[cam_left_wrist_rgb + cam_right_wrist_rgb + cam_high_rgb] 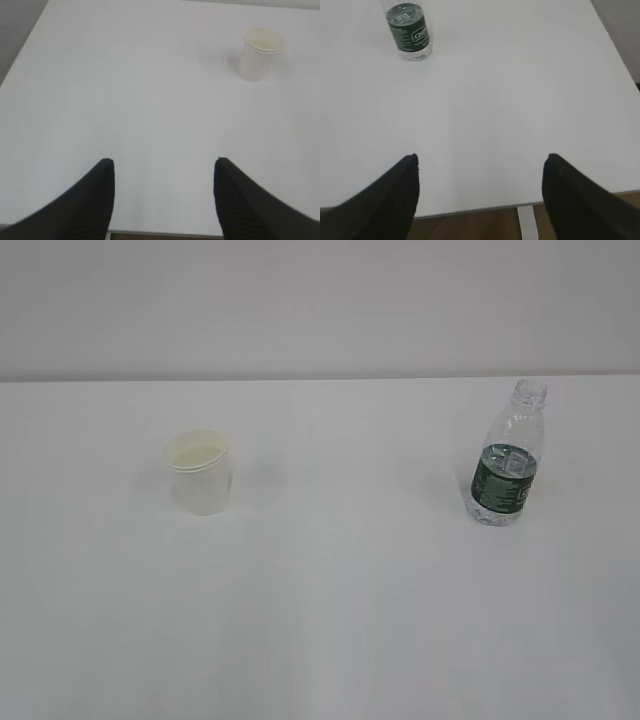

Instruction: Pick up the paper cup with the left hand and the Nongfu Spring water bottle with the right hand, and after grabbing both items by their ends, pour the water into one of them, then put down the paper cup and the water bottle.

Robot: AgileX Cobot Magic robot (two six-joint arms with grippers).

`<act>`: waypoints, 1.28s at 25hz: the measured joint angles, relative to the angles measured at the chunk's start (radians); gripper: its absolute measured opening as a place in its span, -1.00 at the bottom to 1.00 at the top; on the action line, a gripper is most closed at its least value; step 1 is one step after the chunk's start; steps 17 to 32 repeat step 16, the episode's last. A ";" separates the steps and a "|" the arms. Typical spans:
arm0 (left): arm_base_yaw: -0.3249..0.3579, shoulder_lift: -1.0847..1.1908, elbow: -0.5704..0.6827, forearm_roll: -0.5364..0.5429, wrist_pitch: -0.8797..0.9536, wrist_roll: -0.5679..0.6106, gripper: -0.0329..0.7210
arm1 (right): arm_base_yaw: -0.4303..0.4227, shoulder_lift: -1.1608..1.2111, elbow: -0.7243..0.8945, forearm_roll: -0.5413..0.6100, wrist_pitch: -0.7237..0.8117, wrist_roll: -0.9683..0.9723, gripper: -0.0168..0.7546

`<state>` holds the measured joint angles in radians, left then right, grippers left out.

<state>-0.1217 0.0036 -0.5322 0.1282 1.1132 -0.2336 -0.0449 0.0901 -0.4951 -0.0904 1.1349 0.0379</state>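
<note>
the paper cup and the nongfu spring water bottle stand far from our left end effector and right end effector, both wide open and empty, so we fear a hard squeeze may crush the light cup or tip the capless bottle.

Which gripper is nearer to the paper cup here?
Left. The left gripper hangs open at the table's near edge, the paper cup ahead to its right. The right gripper, also open, sees only the water bottle.

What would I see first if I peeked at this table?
A small white paper cup stands upright on the left of the white table, and a clear water bottle with a dark green label and no cap stands on the right. Both grippers hang open, far from them.
</note>
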 joint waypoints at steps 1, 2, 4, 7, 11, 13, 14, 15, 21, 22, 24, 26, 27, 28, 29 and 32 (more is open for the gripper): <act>0.025 0.000 0.000 0.000 0.000 0.000 0.27 | -0.017 0.000 0.000 0.000 0.000 0.000 0.53; 0.043 0.000 0.000 0.000 0.000 0.000 0.27 | -0.025 0.000 0.000 0.000 0.000 0.000 0.53; 0.072 0.000 0.000 0.000 0.000 0.000 0.26 | -0.033 0.000 0.000 0.000 0.000 0.000 0.53; 0.081 0.000 0.000 0.000 0.000 0.000 0.26 | -0.034 0.000 0.000 0.000 0.000 0.000 0.53; 0.081 0.000 0.000 0.000 0.000 0.000 0.26 | -0.035 0.000 0.000 0.000 0.000 0.000 0.53; 0.081 0.000 0.000 0.000 0.000 0.000 0.26 | -0.035 0.000 0.000 0.000 0.000 0.000 0.53; 0.081 0.000 0.000 0.000 0.000 0.000 0.26 | -0.035 0.000 0.000 0.000 0.000 0.000 0.53; 0.081 0.000 0.000 0.000 0.000 0.000 0.26 | -0.035 0.000 0.000 0.000 0.000 0.000 0.53; 0.081 0.000 0.000 0.000 0.000 0.000 0.26 | -0.035 0.000 0.000 0.000 0.000 0.000 0.53; 0.081 0.000 0.000 0.000 0.000 0.000 0.26 | -0.035 0.000 0.000 0.000 0.000 0.000 0.53; 0.081 0.000 0.000 0.000 0.000 0.000 0.26 | -0.035 0.000 0.000 0.000 0.000 0.000 0.53; 0.081 0.000 0.000 0.000 0.000 0.000 0.26 | -0.035 0.000 0.000 0.000 0.000 0.000 0.53; 0.081 0.000 0.000 0.000 0.000 0.000 0.26 | -0.035 0.000 0.000 0.000 0.000 0.000 0.53; 0.081 0.000 0.000 0.000 0.000 0.000 0.26 | -0.035 0.000 0.000 0.000 0.000 0.000 0.53; 0.081 0.000 0.000 0.000 0.000 0.000 0.26 | -0.035 0.000 0.000 0.000 0.000 0.000 0.53; 0.081 0.000 0.000 0.000 0.000 0.000 0.26 | -0.035 0.000 0.000 0.000 0.000 0.000 0.53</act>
